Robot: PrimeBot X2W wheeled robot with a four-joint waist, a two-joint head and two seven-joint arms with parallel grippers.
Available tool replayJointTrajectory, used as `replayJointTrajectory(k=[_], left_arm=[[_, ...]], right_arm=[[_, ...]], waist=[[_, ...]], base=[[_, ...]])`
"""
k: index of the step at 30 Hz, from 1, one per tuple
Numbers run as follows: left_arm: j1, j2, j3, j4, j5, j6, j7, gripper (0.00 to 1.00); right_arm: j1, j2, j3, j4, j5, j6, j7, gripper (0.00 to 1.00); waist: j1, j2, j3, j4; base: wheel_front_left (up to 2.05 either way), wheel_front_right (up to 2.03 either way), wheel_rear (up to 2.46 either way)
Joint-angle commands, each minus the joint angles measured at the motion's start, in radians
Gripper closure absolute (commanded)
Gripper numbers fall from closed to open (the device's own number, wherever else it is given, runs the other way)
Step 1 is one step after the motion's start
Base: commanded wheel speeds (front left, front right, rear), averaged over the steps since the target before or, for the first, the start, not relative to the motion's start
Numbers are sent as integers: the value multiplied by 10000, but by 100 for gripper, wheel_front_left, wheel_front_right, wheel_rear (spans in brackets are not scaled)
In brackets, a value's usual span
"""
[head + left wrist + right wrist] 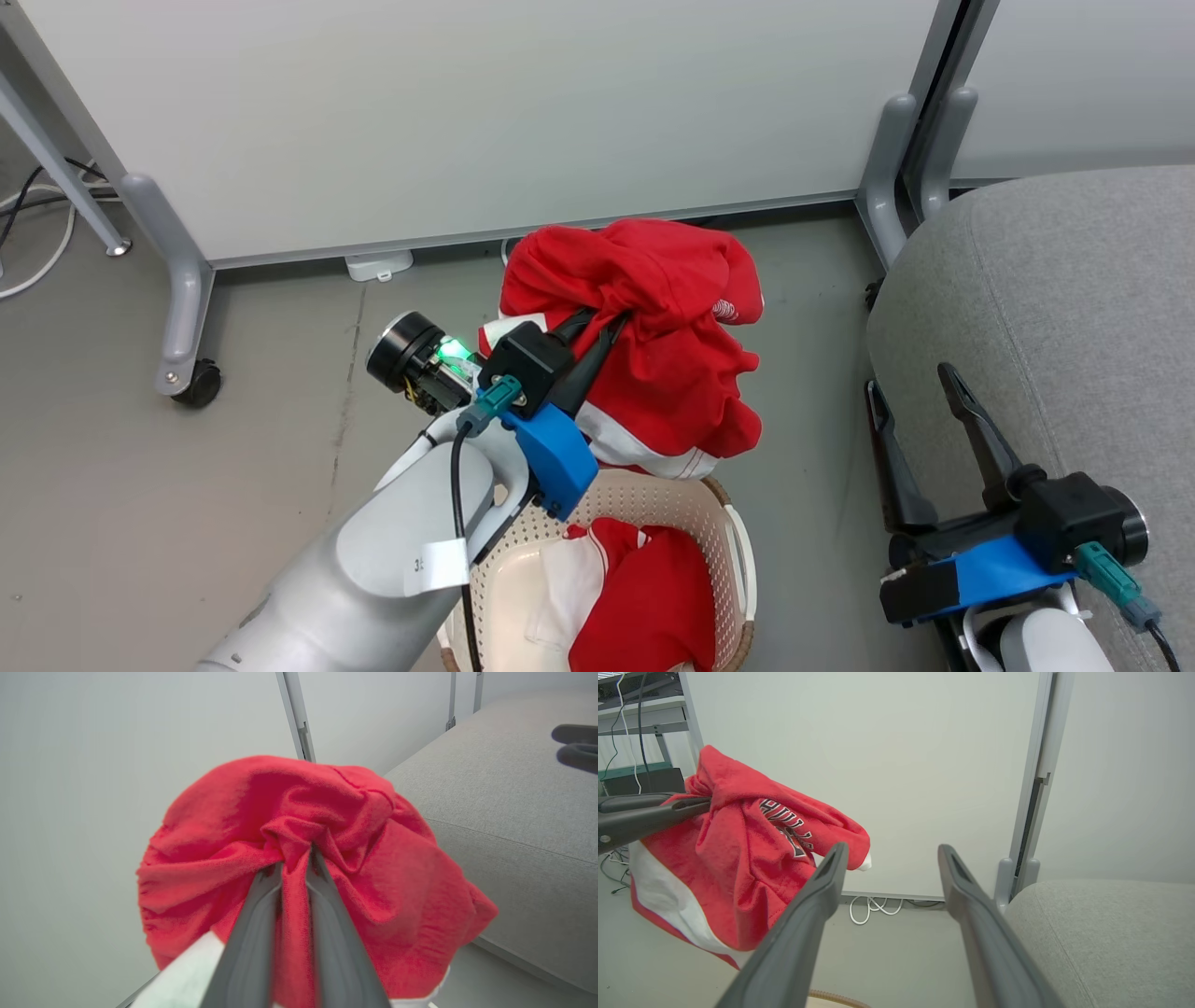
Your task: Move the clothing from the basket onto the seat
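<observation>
Not even halfway: left hand (597,325) pinches one red garment (672,364) up above the basket (739,546), nothing on the seat (1055,299) right of the basket, second garment (644,597) inside it. Right hand (910,378) spread, empty.

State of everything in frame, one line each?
left hand: shut on the lifted garment
lifted garment: bunched, hanging above the basket
second garment: crumpled inside the basket
basket: upright on the floor, one garment inside
right hand: open, holding nothing
seat: no clothing on the part in view
</observation>
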Motion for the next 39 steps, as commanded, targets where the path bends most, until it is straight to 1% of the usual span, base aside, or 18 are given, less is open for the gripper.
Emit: replayJointTrajectory(k=[1, 11, 15, 24, 31, 39], left_arm=[[161, 21, 90, -69, 42, 61, -28, 100], [361, 55, 122, -317, 151, 26, -30, 100], [301, 57, 132, -358, 168, 18, -30, 100], [117, 8, 121, -467, 261, 1, -30, 100], [44, -153, 19, -551, 358, -7, -30, 100], [-139, -390, -164, -605, 433, -124, -30, 100]], right_arm=[[217, -35, -10, 8, 81, 4, -38, 0], [341, -35, 63, -31, 92, 4, -38, 0], [192, -35, 261, -42, 33, 4, -38, 0], [-563, -35, 1505, 90, -94, 5, -38, 0], [-1439, -35, 2279, 801, -364, 5, -38, 0], [-2393, -37, 2696, 2238, -814, 5, -37, 0]], waist=[[2, -1, -142, 8], [2, -1, -295, 81], [2, -1, -270, 96], [2, -1, -101, 127], [2, -1, 97, 246], [2, -1, 271, 421]], base=[[0, 0, 0], [0, 0, 0], [0, 0, 0], [0, 0, 0], [0, 0, 0], [0, 0, 0]])
